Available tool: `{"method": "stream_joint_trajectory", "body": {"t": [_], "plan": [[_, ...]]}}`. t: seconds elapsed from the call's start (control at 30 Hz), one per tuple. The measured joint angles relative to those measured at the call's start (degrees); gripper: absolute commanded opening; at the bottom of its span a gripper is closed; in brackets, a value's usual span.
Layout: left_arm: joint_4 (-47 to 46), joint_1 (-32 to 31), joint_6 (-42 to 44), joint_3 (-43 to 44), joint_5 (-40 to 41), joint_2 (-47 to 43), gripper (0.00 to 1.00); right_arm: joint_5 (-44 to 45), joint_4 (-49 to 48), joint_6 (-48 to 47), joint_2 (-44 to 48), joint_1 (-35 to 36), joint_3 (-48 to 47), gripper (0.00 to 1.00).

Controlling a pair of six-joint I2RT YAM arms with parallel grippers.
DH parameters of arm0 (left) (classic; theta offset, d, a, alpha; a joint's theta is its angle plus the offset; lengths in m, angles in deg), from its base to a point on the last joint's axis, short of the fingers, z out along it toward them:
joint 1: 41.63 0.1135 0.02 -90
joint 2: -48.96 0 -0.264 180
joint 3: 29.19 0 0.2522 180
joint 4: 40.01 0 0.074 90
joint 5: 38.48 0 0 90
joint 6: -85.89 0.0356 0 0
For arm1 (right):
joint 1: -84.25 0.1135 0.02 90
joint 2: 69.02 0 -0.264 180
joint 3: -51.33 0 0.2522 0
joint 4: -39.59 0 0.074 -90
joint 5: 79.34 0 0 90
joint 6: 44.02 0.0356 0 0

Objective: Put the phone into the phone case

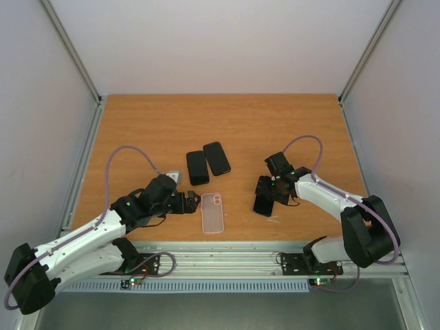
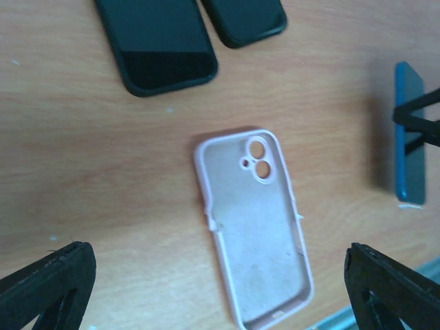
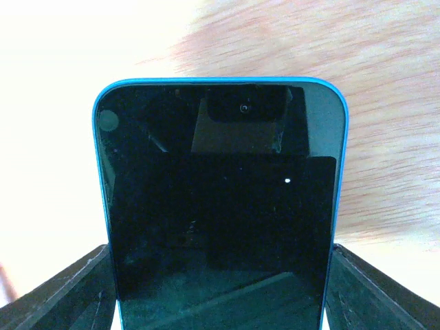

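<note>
White walls and metal corner rails close in a wooden bench on three sides. Its far half is bare wood, and there are open strips along the left and right edges. Everything on it sits in the near half.

A pink phone case lies flat close to the front edge, hollow side up. Its long axis runs roughly far to near, with the two camera holes at the far end. In the left wrist view the case tilts slightly.

The left claw hovers just left of the case's far end, apart from it. Its jaws are spread wide and hold nothing.

To the right of the case, with a gap of bare wood between, the right claw grips a blue-edged phone. Its fingers press on the two long sides. The black screen faces the wrist camera, and one short end points away from the wrist. From the left wrist the phone shows edge-on, standing steeply. Whether its lower end touches the bench cannot be told.

Beyond the case, two dark phones, or possibly dark cases, lie flat side by side.
</note>
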Motion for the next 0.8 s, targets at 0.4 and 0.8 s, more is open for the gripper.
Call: {"method": "stream_joint_trajectory", "body": {"t": [0.4, 0.8], "plan": [[-16.2, -0.2, -5.8, -6.1, -15.3, 2.8, 0.99, -4.2, -3.7, 3.8, 8.0, 9.9, -0.7, 0.63], [-32.5, -8.1, -10.3, -5.5, -18.2, 16.8, 0.9, -2.6, -7.9, 8.3, 9.3, 18.3, -1.4, 0.63]]}}
